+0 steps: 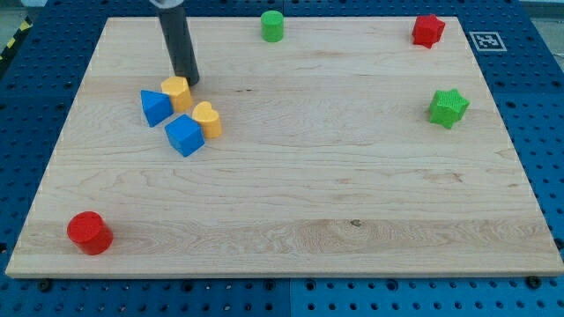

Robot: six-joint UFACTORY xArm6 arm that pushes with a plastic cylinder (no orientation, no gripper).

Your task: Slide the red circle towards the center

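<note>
The red circle (89,232) stands near the board's bottom left corner. My tip (189,81) rests on the board at the upper left, just above a yellow block (176,92) and far above the red circle. A blue triangular block (155,106) lies left of that yellow block. A blue cube (184,135) and a yellow heart-like block (207,119) lie just below them, close together.
A green cylinder (272,25) stands at the top edge near the middle. A red star-like block (428,30) sits at the top right corner. A green star (448,107) lies at the right side. The wooden board (352,194) lies on a blue perforated table.
</note>
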